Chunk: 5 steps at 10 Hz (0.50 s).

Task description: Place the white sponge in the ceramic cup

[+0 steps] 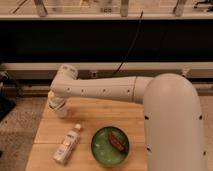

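My arm reaches from the right across the wooden table to its far left corner. The gripper hangs down there from the wrist, pointing at the table. Right under it stands a small off-white round shape, which looks like the ceramic cup and is mostly covered by the gripper. The white sponge does not show anywhere; it may be hidden at the gripper or in the cup.
A clear plastic bottle with a white label lies at the front left of the table. A green bowl with a brown item in it stands at the front middle. My white arm housing covers the table's right side. A dark counter runs behind.
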Each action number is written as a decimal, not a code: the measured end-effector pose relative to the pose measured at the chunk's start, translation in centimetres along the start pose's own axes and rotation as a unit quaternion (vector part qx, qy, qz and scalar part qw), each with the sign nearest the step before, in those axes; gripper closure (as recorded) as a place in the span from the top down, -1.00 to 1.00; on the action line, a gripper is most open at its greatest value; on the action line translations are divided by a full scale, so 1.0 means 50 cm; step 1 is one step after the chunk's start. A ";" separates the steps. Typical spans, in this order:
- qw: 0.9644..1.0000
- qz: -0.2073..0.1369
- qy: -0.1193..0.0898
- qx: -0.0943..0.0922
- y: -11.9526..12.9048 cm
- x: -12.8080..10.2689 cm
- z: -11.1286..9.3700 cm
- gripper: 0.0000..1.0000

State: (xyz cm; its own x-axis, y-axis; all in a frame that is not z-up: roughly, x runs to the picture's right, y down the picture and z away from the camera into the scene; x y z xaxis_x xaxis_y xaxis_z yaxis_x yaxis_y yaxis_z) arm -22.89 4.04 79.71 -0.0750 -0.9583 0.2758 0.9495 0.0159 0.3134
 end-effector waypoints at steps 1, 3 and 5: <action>1.000 -0.005 -0.004 -0.002 0.002 -0.004 -0.006 0.60; 1.000 -0.012 -0.011 -0.005 0.002 -0.010 -0.010 0.60; 0.999 -0.021 -0.023 -0.013 -0.001 -0.021 -0.003 0.60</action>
State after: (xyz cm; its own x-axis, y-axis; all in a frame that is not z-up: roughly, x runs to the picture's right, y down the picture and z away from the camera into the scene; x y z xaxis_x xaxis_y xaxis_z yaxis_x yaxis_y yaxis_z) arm -22.81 5.01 79.28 -0.1274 -0.9442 0.3039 0.9527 -0.0313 0.3023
